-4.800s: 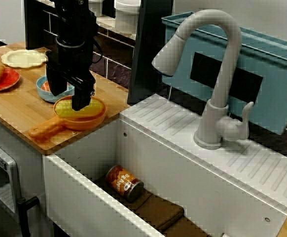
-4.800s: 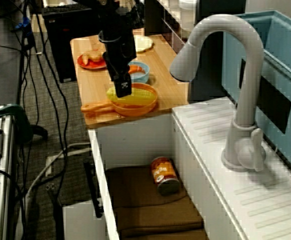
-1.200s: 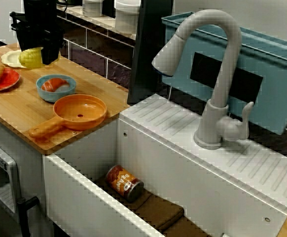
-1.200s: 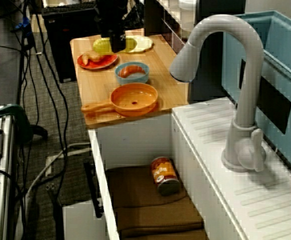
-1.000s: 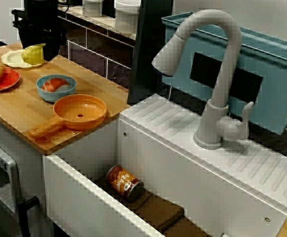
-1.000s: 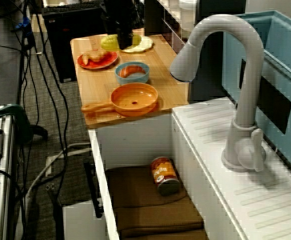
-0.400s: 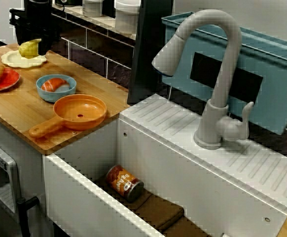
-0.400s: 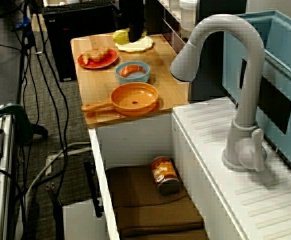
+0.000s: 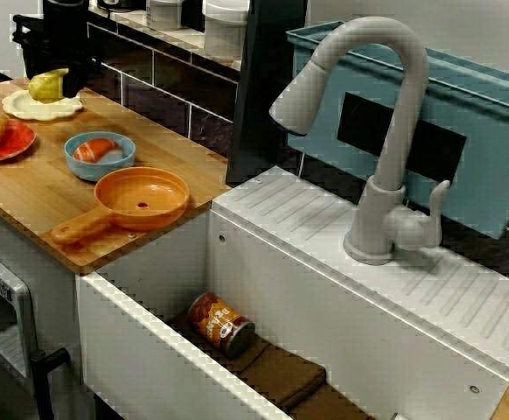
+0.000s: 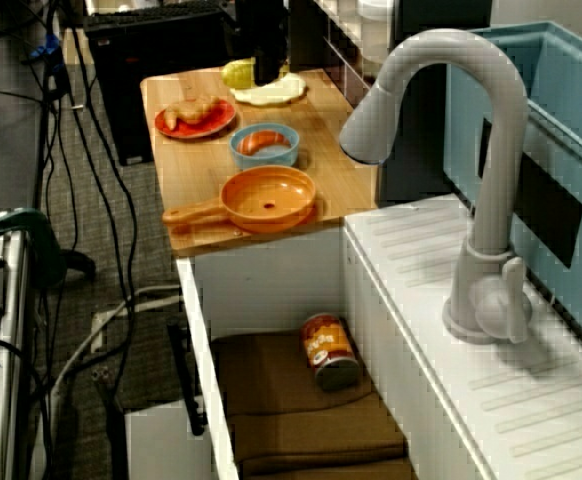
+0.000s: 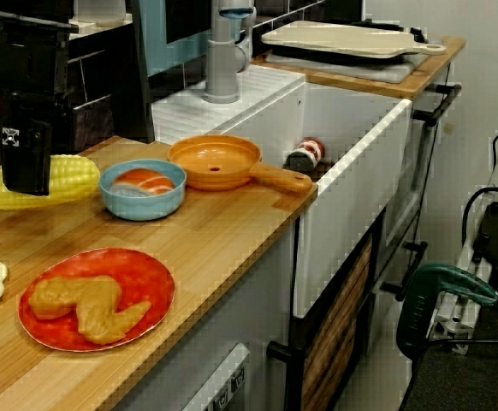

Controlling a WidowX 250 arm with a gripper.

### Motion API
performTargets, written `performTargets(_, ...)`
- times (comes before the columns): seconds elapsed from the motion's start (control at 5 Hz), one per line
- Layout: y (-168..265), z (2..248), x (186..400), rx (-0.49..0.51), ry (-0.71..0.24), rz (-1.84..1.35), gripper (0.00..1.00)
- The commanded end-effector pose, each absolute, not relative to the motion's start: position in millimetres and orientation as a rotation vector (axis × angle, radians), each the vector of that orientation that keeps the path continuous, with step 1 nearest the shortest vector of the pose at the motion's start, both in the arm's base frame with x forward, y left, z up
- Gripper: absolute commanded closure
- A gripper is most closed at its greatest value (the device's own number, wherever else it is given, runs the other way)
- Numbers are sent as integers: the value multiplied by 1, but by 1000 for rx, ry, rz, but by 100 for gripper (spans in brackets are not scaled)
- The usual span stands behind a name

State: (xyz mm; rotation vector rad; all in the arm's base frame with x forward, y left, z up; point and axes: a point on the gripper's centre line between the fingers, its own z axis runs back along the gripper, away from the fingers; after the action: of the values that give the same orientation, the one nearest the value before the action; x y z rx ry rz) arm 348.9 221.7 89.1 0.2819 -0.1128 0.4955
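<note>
My gripper [image 9: 56, 80] is shut on a yellow corn cob [image 9: 46, 85] and holds it just short of a cream plate [image 9: 40, 105] at the far left of the wooden counter. In the view along the counter, the corn cob [image 10: 238, 72] shows left of the black gripper [image 10: 261, 68], in front of the cream plate [image 10: 271, 92]. In the view from the counter's end, one black finger [image 11: 25, 158] covers the middle of the corn cob [image 11: 69, 175]. An orange pan [image 9: 141, 197] lies empty near the sink.
A blue bowl [image 9: 100, 153] with a pink-and-white piece stands behind the pan. A red plate [image 11: 95, 300] carries a brown chicken piece. A can [image 9: 221, 324] lies in the sink on brown cloths. The grey faucet [image 9: 386, 131] rises at the right.
The corn cob left the orange pan and travelled in my gripper toward the cream plate. Over the last second it shifted a little farther left and back.
</note>
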Motion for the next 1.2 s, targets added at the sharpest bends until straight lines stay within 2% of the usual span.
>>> performTargets(0.0, 235, 112, 342, 295, -139, 517, 0)
performTargets(0.6, 227, 115, 337, 235, -118, 470, 0)
performTargets(1.0, 213, 127, 336, 185, -158, 393, 0)
